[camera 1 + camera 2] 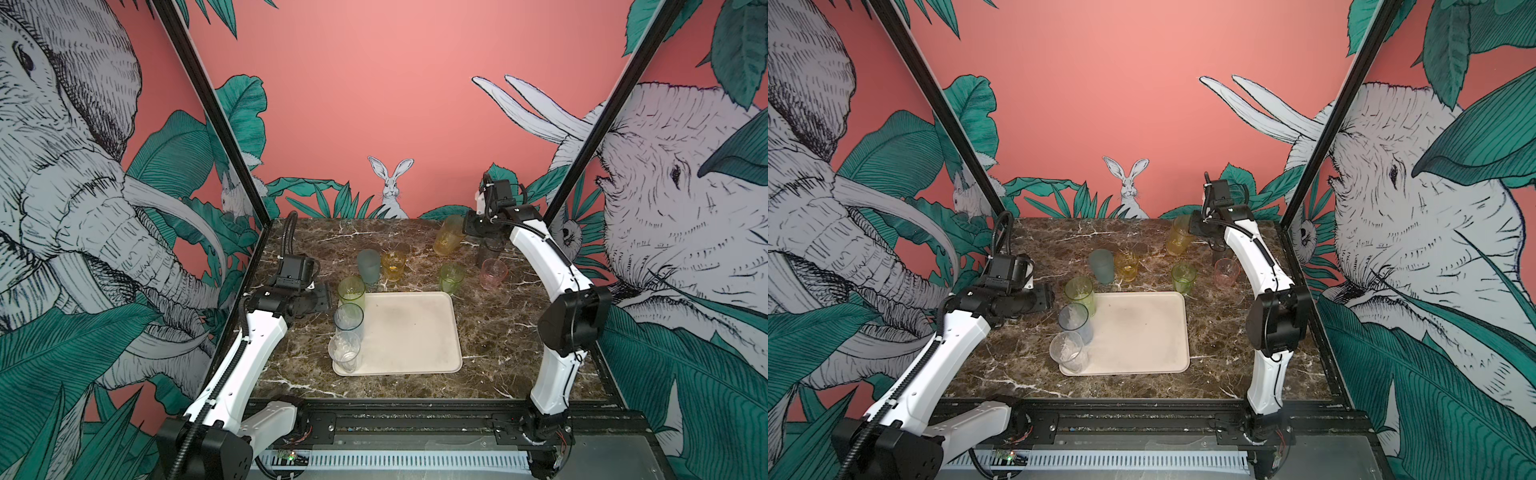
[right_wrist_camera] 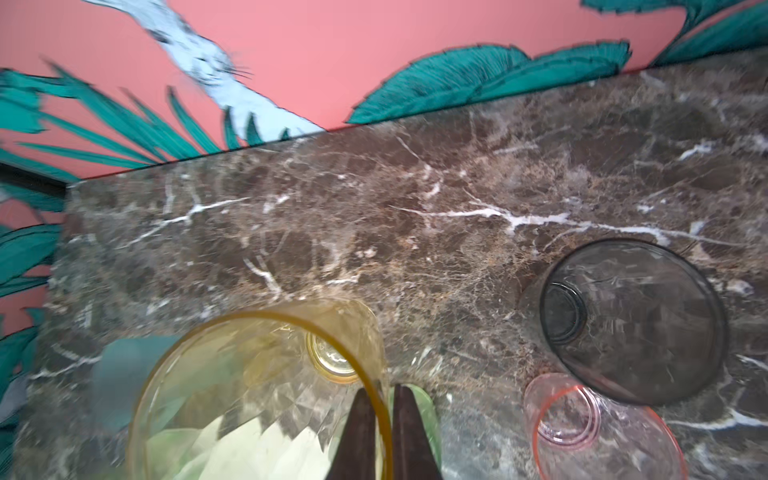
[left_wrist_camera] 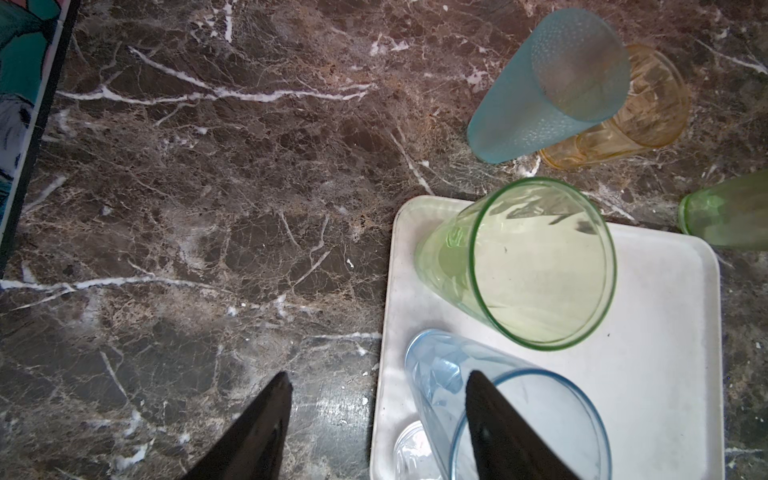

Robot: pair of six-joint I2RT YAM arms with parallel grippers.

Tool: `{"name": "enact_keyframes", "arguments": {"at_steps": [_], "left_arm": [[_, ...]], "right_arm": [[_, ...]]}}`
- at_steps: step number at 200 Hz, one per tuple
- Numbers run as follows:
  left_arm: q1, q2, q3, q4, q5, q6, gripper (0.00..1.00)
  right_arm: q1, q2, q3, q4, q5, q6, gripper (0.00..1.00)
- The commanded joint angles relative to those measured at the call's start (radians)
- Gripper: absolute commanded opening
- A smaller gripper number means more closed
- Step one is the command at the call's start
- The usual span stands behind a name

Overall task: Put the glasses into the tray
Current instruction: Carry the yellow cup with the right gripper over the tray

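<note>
Clear tumbler (image 1: 344, 351), 1: near-left corner of tray (image 1: 415, 332). Pale blue tumbler (image 1: 349, 318), 1, and tall yellow-green tumbler (image 1: 351, 291), 1: same left rim, farther back. Off tray, beyond its far rim, 6: frosted teal tumbler (image 1: 368, 266), short amber tumbler (image 1: 393, 265) just beside it, short green tumbler (image 1: 451, 277), pink tumbler (image 1: 493, 272), smoky grey tumbler (image 2: 631, 320), tall amber tumbler (image 1: 448, 237). Total 9 glasses, mouths up, long axes vertical except the tall amber one's, tilted. Left jaws: wide apart, empty, over table (image 1: 498, 340) left of tray. Right jaws: pinched on tall amber tumbler's wall, far right.

3 glasses (image 1: 348, 319) upright along tray (image 1: 411, 332) L edge; 6 outside.
</note>
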Motion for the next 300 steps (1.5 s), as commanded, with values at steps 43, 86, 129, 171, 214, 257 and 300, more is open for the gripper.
{"name": "enact_keyframes", "arguments": {"at_steps": [43, 86, 129, 171, 214, 257, 300], "left_arm": [[0.007, -0.007, -0.011, 0.0, -0.009, -0.013, 0.68], [0.007, -0.006, -0.007, -0.001, -0.021, -0.009, 0.68], [0.007, 0.002, 0.001, -0.003, -0.023, -0.006, 0.68], [0.007, 0.001, 0.0, -0.005, -0.025, -0.008, 0.68], [0.008, 0.004, -0.003, -0.003, -0.023, -0.011, 0.68], [0.007, 0.007, -0.005, -0.001, -0.024, -0.009, 0.68], [0.006, 0.003, -0.01, -0.001, -0.026, -0.011, 0.68]], "right_arm": [[0.088, -0.189, -0.103, -0.057, 0.036, -0.053, 0.0], [0.167, -0.274, -0.204, -0.053, 0.07, -0.064, 0.0], [0.249, -0.346, -0.302, -0.003, 0.102, -0.066, 0.0], [0.333, -0.345, -0.347, 0.015, 0.149, -0.064, 0.0], [0.406, -0.305, -0.357, 0.016, 0.176, -0.062, 0.0], [0.468, -0.254, -0.355, 0.025, 0.207, -0.066, 0.0], [0.51, -0.203, -0.344, 0.03, 0.228, -0.067, 0.0]]}}
